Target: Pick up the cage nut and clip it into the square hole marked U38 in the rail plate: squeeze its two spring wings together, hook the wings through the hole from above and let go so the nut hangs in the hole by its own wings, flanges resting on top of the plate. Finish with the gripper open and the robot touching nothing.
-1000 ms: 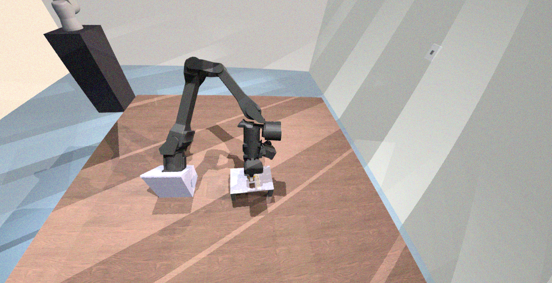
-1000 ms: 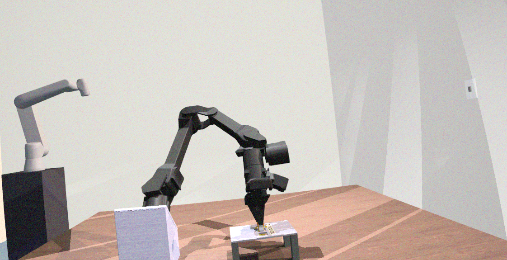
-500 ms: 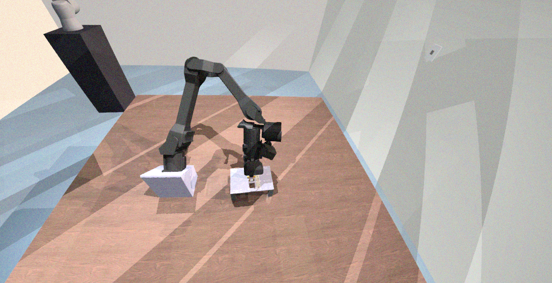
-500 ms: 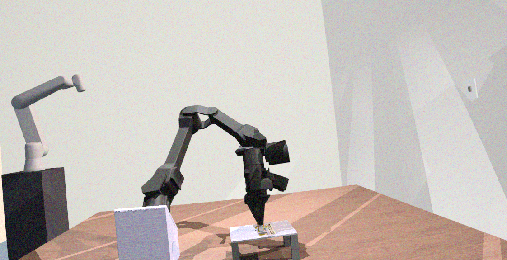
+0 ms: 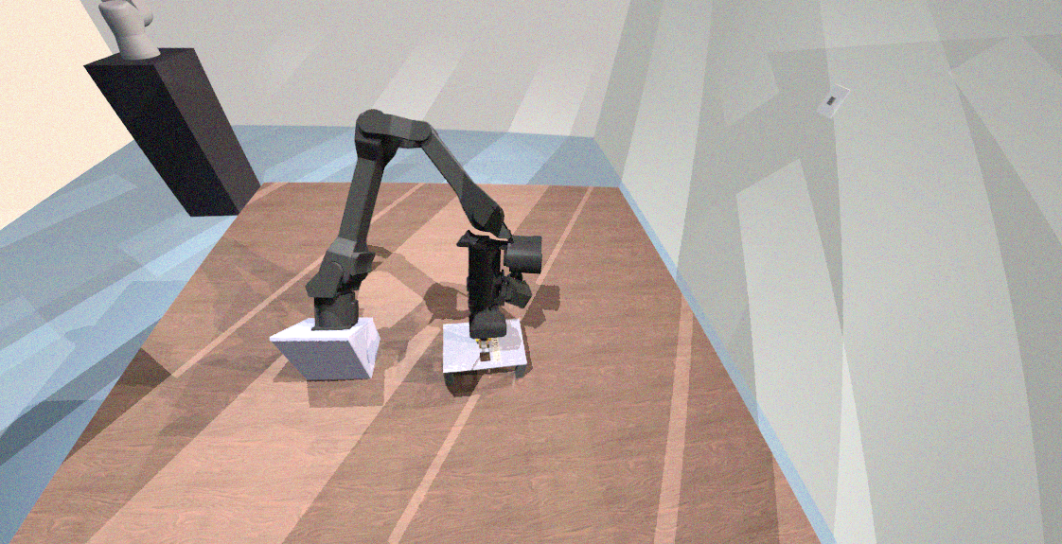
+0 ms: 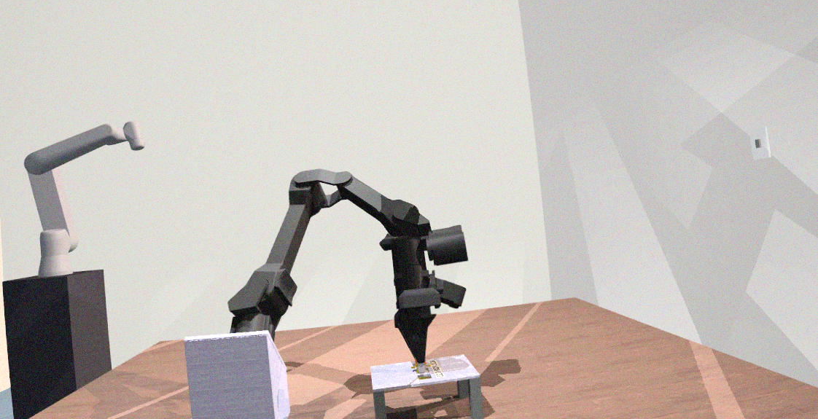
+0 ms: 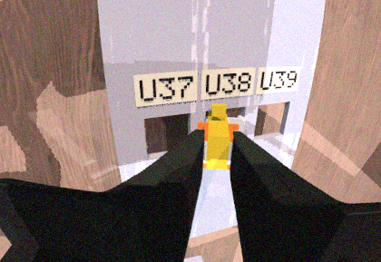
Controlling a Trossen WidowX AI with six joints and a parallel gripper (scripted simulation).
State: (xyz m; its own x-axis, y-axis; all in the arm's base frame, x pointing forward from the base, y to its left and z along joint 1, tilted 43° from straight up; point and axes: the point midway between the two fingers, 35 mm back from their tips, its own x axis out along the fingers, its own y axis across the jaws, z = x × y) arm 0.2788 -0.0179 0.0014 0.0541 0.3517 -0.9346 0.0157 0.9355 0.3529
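Pale grey walls, crossed by light and shadow bands; small white plate with dark centre on one wall. Blue floor surrounds wood-grain tabletop. Black pedestal stands near the tabletop.
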